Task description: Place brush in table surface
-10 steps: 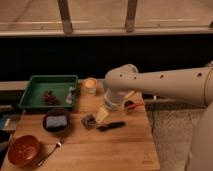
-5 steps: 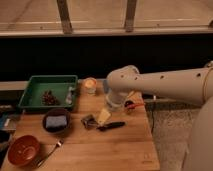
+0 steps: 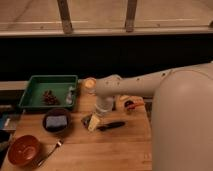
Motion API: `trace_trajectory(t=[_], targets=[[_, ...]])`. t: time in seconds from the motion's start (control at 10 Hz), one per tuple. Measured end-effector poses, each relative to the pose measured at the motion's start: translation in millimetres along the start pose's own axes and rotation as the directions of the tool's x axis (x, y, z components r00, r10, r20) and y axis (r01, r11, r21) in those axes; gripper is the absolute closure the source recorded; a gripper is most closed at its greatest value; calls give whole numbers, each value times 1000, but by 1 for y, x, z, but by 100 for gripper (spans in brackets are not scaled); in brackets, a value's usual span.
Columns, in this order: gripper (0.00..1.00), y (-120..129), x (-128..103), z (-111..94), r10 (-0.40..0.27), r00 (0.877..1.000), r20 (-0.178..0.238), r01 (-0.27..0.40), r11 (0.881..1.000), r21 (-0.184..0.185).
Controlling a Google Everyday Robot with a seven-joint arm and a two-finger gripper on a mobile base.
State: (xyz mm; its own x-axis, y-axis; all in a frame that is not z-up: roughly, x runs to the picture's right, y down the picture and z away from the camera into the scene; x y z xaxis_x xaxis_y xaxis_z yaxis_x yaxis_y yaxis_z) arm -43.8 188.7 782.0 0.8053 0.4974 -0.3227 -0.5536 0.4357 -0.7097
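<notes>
My gripper (image 3: 94, 123) is low over the table (image 3: 105, 156), near its middle, with my arm reaching in from the right. It is wide open, and it has hold of nothing.

The brush (image 3: 112, 126) lies flat on the wood just right of the gripper. Its handle is slim, glossy and black, pointing right and tilted slightly toward the back edge. Its head end runs in under the gripper, so the bristles are hard to make out. I can't tell whether the brush and gripper touch.

A green tray (image 3: 31, 85) sits at back left, well apart from the brush. A dark bowl (image 3: 56, 131) holding a blue-grey block is left of the gripper. A fork (image 3: 50, 151) lies at front left beside a brown bowl (image 3: 23, 150).
</notes>
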Motion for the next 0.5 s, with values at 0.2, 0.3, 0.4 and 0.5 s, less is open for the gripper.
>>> trace_trajectory(t=[0.2, 0.3, 0.4, 0.5], targets=[[20, 4, -4, 20, -17, 1000, -24, 16, 999, -38], [20, 6, -4, 28, -18, 999, -35, 16, 999, -51], [20, 8, -3, 32, -16, 999, -41, 13, 998, -61], [20, 9, 2, 37, -9, 999, -50, 6, 998, -67]])
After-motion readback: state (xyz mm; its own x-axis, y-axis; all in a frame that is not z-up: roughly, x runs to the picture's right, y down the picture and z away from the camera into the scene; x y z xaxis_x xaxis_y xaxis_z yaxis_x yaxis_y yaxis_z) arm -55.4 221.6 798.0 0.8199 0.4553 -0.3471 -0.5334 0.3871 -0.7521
